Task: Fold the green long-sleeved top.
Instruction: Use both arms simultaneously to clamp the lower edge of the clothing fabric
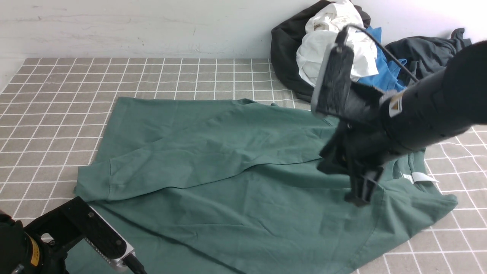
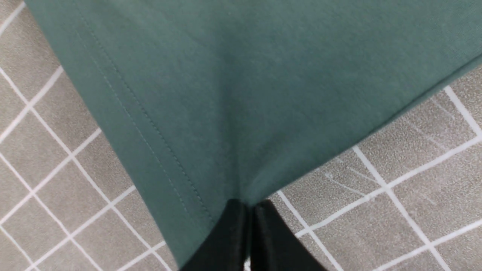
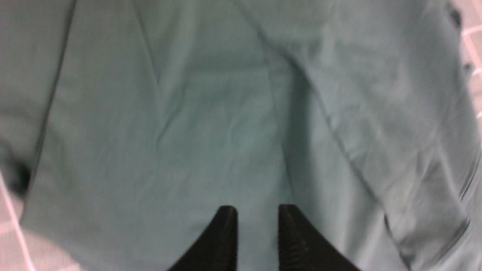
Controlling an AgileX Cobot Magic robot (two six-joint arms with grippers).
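Grey tile-pattern tabletop, dark green long-sleeved cotton top spread over its middle and right, left end effector gripping it, right one free.

Top lies mostly flat with a few long creases, one layer folded across the upper half, near edge running off the bottom of the front view. Heap of loose clothes (black, white, bright blue, dark grey) sits at the far right against the wall, just behind the top. Right end effector is over the top's right part, jaws parted by a narrow gap, nothing between them; it is clear of the fabric. Left end effector is clamped tight on the top's stitched hem corner. Small white neck label shows at the right end.
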